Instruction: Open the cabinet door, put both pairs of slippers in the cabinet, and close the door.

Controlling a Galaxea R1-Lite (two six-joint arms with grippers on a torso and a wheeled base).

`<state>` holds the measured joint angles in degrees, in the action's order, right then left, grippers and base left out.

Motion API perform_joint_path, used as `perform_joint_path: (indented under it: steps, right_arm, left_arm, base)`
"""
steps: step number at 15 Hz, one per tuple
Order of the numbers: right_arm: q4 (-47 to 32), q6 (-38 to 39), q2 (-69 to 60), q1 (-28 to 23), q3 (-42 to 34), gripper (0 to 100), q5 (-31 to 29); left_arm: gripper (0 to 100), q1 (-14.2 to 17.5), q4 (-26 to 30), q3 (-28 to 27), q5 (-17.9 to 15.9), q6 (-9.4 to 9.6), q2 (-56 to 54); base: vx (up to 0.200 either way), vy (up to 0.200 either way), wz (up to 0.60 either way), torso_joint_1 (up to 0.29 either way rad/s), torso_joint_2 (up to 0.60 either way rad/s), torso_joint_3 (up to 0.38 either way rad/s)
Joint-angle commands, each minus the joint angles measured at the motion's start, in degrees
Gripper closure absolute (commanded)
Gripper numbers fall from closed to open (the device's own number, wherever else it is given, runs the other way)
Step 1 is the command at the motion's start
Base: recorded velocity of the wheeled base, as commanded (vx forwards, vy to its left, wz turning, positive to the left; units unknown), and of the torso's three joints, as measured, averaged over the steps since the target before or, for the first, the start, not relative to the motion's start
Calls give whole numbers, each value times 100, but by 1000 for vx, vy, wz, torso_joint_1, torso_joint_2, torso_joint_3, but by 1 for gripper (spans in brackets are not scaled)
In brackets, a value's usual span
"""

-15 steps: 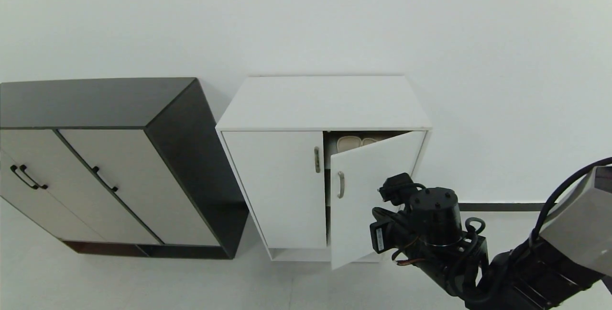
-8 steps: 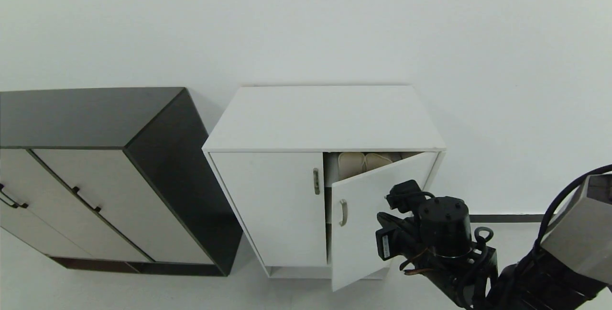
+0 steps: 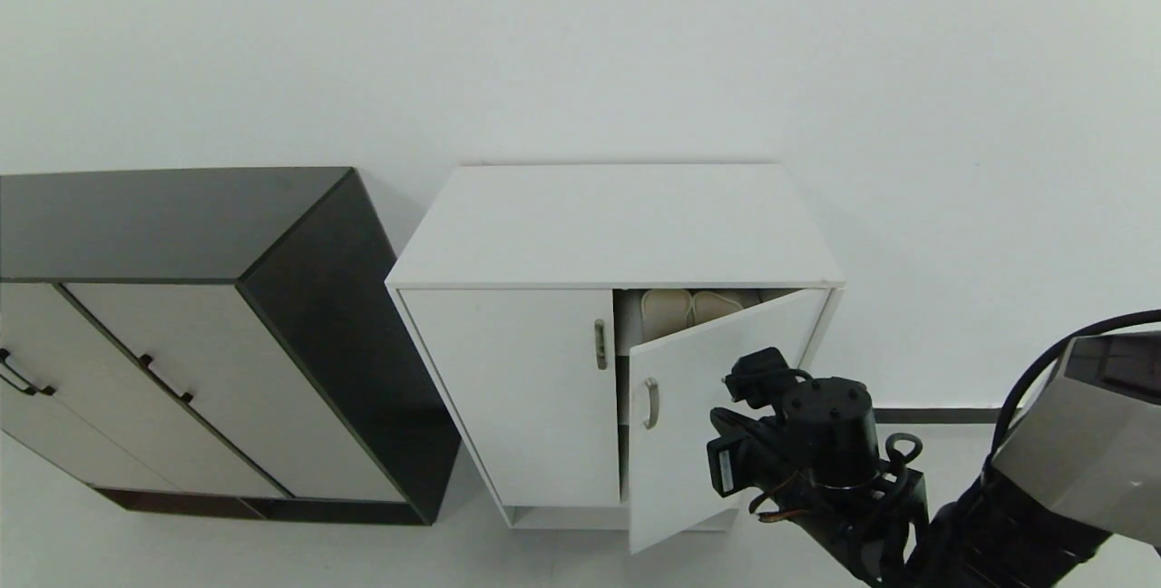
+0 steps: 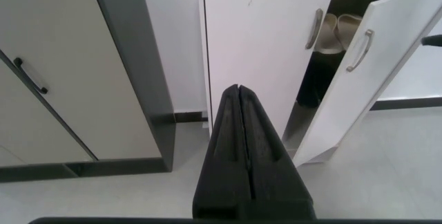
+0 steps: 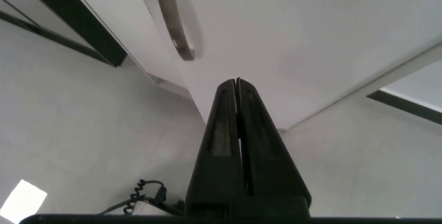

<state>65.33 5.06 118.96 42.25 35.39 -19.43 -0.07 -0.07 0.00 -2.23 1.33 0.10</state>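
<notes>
Behind ajar cabinet door (image 3: 676, 443), slippers (image 3: 682, 308), R tool (image 5: 237, 84) closed by handle (image 5: 175, 27), L tool (image 4: 239, 88) closed

Left gripper (image 4: 239, 91): fingers pressed together, nothing between them. It hangs over the pale floor (image 4: 138, 196), facing the white cabinet (image 4: 207, 58).

One door (image 4: 262, 44) is flush; the other door (image 4: 387, 51) is swung ajar. Pale slippers (image 4: 338, 30) sit on a shelf in the gap.

Dark cabinet (image 4: 131, 58) stands just beside, pale doors closed.
</notes>
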Motion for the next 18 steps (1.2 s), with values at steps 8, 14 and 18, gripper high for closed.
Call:
perform_joint_path:
  steps: [8, 14, 18]
  right_arm:
    - [-11, -66, 673, -235, 794, 100, 80]
    - [-11, -75, 1095, -393, 1313, 100, 97]
    - [-3, -75, 1279, -525, 1576, 100, 203]
  left_arm:
    - [100, -1, -1, 0, -5, -10, -1]
    - [100, -1, -10, 0, 3, -10, -1]
    - [100, -1, -1, 0, 3, -10, -1]
  base:
    - [0, 0, 0, 0, 0, 0]
    - [0, 0, 0, 0, 0, 0]
    - [0, 0, 0, 0, 0, 0]
